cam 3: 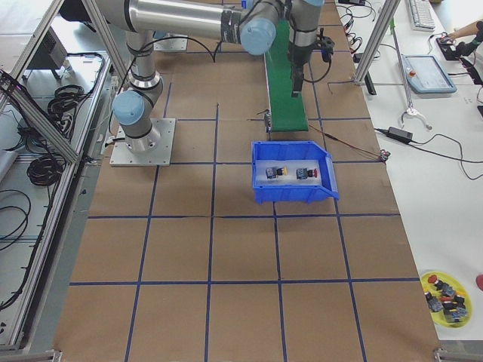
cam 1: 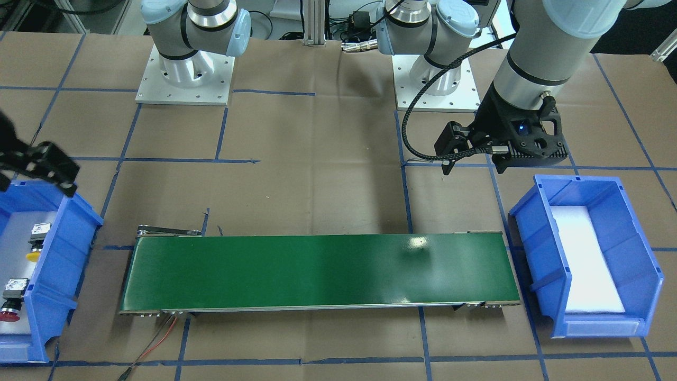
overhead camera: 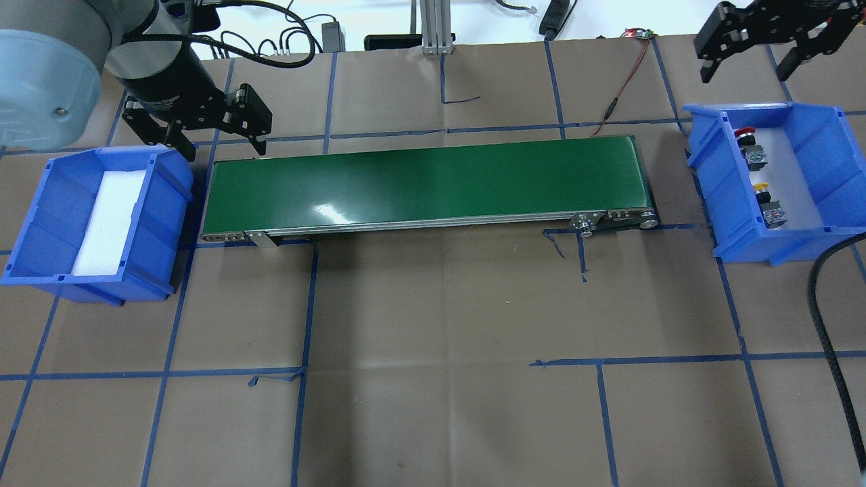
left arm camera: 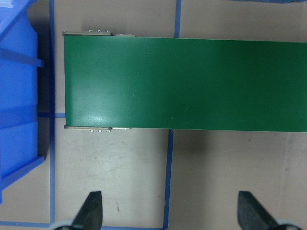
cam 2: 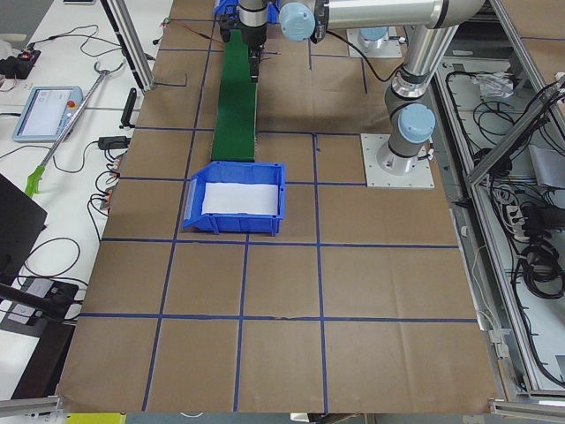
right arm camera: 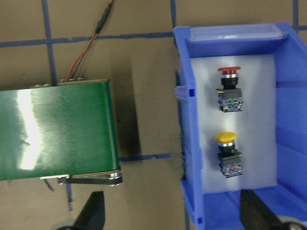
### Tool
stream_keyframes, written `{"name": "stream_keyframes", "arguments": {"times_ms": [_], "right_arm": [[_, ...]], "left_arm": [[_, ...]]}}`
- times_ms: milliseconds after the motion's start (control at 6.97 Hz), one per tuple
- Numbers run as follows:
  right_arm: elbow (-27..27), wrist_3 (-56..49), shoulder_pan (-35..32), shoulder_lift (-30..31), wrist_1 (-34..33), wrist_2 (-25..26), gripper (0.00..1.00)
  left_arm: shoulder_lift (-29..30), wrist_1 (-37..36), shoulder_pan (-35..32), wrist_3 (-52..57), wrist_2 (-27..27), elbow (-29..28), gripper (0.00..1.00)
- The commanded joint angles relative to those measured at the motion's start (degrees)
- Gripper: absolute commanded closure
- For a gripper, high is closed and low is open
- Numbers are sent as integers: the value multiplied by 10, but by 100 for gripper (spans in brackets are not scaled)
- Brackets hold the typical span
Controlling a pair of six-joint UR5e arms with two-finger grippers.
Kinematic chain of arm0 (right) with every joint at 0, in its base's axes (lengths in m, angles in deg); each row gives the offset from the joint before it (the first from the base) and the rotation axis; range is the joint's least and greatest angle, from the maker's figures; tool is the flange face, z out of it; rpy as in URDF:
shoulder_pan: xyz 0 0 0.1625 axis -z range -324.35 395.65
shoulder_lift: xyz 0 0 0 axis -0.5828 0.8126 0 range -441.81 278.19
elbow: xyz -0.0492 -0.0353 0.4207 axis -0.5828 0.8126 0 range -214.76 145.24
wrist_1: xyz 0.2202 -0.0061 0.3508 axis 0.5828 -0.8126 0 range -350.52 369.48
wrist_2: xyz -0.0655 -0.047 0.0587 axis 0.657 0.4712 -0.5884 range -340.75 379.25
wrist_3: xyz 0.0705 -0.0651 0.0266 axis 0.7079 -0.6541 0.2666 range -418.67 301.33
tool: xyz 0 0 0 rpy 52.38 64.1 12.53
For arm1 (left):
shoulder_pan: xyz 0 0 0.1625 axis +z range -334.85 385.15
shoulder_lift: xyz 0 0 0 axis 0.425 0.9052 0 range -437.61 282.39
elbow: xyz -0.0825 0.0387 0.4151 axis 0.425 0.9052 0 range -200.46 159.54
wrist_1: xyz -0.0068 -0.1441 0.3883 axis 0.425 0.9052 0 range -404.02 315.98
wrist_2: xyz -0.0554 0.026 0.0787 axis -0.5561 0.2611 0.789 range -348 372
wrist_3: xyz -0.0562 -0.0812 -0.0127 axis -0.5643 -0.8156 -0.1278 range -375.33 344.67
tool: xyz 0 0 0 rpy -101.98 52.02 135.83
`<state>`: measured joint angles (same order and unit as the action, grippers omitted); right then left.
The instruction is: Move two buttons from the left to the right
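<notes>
Your two buttons are lying on their sides, apart from each other, on the white liner of the loaded blue bin point(right arm camera: 185, 91) at the robot's right end of the table point(overhead camera: 440, 379): the red button point(right arm camera: 229, 88) farther from the robot's bases, the yellow button point(right arm camera: 229, 154) nearer to them. Neither is being held. The right gripper point(right arm camera: 171, 203) is moving fast above, near the bin's belt-side wall, its fingers point(right arm camera: 95, 211) spread wide with nothing between them. The left gripper point(left arm camera: 170, 199) is waiting over the other end of the green conveyor belt point(overhead camera: 426, 186), fingers released and empty too.

Here is what you are risking from this point:
- The gripper is moving close to the bin wall, so a descent without moving further over the liner is likely putting one finger on the blue rim.
- Each button is showing a round mushroom cap and a blocky body. Closing on the cap is probably letting it slip or twist out, and the body looks the safer hold.
- A button set down on the belt may be rolling on its cap and drifting toward an edge.
- At the far end it needs lifting into the empty blue bin point(overhead camera: 40, 226), and a late or off-centre pick there could be dropping it onto the table.

Your count: two buttons, one red and one yellow. Two blue bins, one loaded and one holding only a white foam pad point(overhead camera: 108, 223). One conveyor belt. Two grippers.
</notes>
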<state>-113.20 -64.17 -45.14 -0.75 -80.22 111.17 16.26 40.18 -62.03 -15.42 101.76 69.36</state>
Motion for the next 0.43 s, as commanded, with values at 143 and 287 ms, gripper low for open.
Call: {"name": "stream_keyframes", "arguments": {"times_ms": [143,287], "right_arm": [[-46,133,-130,57,17,-2,0],[-69,138,-145,60,16,4,1]], "left_arm": [[0,0,0,0,5,1,0],[0,0,0,-1,6,1,0]]}}
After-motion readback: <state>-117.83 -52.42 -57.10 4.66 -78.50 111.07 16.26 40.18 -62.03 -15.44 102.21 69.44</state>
